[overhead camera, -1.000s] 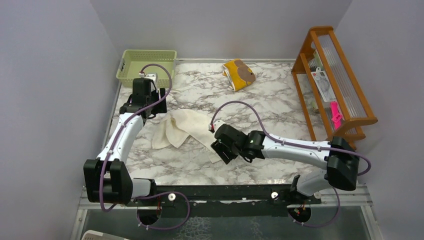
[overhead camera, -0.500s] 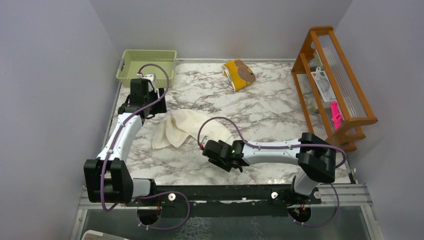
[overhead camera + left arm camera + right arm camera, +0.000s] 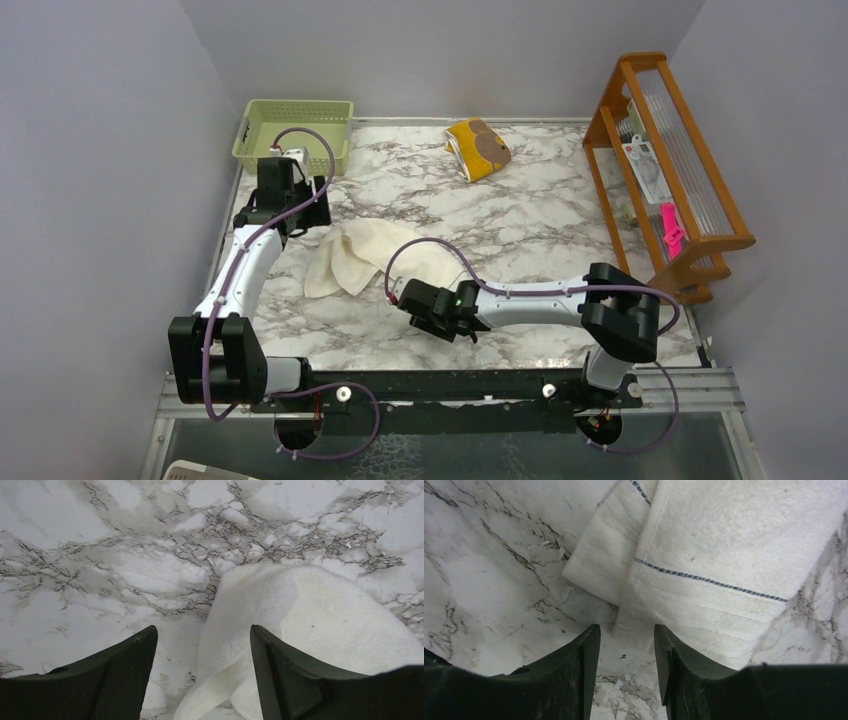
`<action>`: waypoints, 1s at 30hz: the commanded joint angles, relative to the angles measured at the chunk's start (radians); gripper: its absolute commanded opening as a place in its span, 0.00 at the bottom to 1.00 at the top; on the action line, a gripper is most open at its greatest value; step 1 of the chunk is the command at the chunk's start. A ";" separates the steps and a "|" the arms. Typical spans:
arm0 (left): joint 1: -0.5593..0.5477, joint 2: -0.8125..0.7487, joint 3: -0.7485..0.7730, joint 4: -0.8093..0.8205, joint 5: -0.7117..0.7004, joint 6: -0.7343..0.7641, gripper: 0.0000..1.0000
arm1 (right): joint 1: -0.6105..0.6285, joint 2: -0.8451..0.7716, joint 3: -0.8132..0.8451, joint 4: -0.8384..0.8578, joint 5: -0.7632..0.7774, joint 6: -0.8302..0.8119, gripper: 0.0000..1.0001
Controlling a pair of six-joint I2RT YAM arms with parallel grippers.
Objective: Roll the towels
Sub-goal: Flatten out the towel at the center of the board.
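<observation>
The cream-white towel (image 3: 365, 255) lies crumpled on the marble table, left of centre. The mustard-yellow towel (image 3: 477, 148) with a brown patch sits folded at the back. My left gripper (image 3: 303, 218) hovers open over the cream towel's far left end. In the left wrist view a fold of this towel (image 3: 320, 615) lies between and beyond the spread fingers (image 3: 125, 675). My right gripper (image 3: 412, 302) is low at the towel's near right corner. In the right wrist view it (image 3: 626, 630) is open with a narrow gap. The towel's blue-stitched corner (image 3: 724, 540) lies just past the tips.
A pale green basket (image 3: 293, 125) stands at the back left, close behind the left arm. A wooden rack (image 3: 665, 160) holding packets lines the right side. Grey walls close in the marble table (image 3: 540, 225) on three sides.
The right arm has turned and come down low at the cream towel's near corner, and its jaws have narrowed. The left gripper has barely moved.
</observation>
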 commanded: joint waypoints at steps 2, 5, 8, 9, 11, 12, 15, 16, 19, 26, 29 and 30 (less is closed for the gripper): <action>0.015 -0.013 -0.015 0.025 0.022 0.003 0.71 | 0.005 0.032 0.015 0.026 -0.091 0.002 0.31; 0.019 -0.019 -0.017 0.025 0.025 0.002 0.71 | 0.000 0.042 0.011 0.009 -0.100 0.019 0.20; 0.020 -0.024 -0.021 0.025 0.025 0.001 0.71 | -0.020 0.047 0.008 -0.008 -0.111 0.043 0.10; 0.021 -0.025 -0.021 0.025 0.025 0.001 0.71 | -0.028 0.051 0.008 -0.015 -0.113 0.049 0.03; 0.022 -0.028 -0.022 0.025 0.026 0.000 0.71 | -0.045 0.052 0.009 -0.026 -0.104 0.061 0.01; 0.023 -0.031 -0.022 0.026 0.025 0.001 0.71 | -0.046 0.045 0.010 -0.030 -0.101 0.067 0.01; 0.025 -0.037 -0.022 0.025 0.021 0.000 0.71 | -0.075 -0.007 0.037 -0.046 -0.099 0.083 0.01; 0.026 -0.040 -0.022 0.026 0.018 -0.001 0.71 | -0.088 -0.036 0.052 -0.052 -0.097 0.091 0.01; 0.030 -0.049 -0.026 0.028 -0.003 -0.005 0.71 | -0.140 -0.129 0.122 -0.071 -0.093 0.105 0.01; 0.036 -0.059 -0.035 0.034 -0.009 -0.008 0.71 | -0.288 -0.285 0.277 -0.067 -0.062 0.118 0.01; 0.035 -0.053 -0.040 0.038 0.019 -0.006 0.70 | -0.380 -0.310 0.305 -0.042 -0.097 0.138 0.01; 0.036 -0.049 -0.041 0.041 0.041 -0.003 0.69 | -0.416 -0.310 0.307 -0.032 -0.117 0.148 0.01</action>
